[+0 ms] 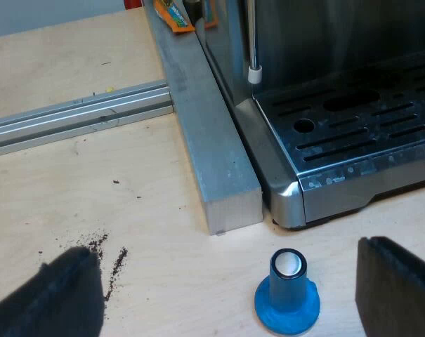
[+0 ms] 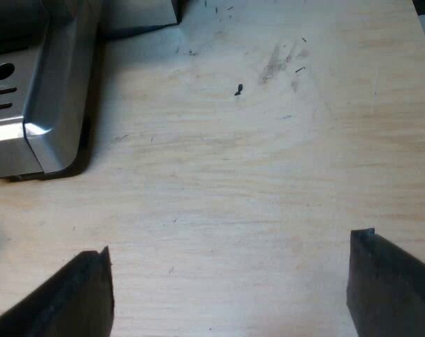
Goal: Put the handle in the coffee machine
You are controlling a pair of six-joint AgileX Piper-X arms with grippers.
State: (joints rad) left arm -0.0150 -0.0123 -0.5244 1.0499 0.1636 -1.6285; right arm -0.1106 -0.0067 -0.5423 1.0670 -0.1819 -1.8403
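Hovering spread and empty: left claw [image 1: 226, 256] near the blue tamper [image 1: 287, 295], right claw [image 2: 232, 246] over the table [image 2: 268, 175]; espresso machine [image 1: 352, 133] cut off.

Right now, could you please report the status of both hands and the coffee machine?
Left hand open, by blue tamper at coffee machine front. Right hand open over tabletop near machine's corner. Both hold nothing. Metal bar flanks machine.

Espresso machine [image 1: 310, 42], brushed steel, stood upright on the tabletop [image 1: 149, 232]. Its slotted drip tray [image 1: 367, 133] sat in place at the front. A thin steam wand [image 1: 253, 42] with a white tip hung over the tray's corner. I saw its rounded base corner [image 2: 50, 105] flat on the wood.
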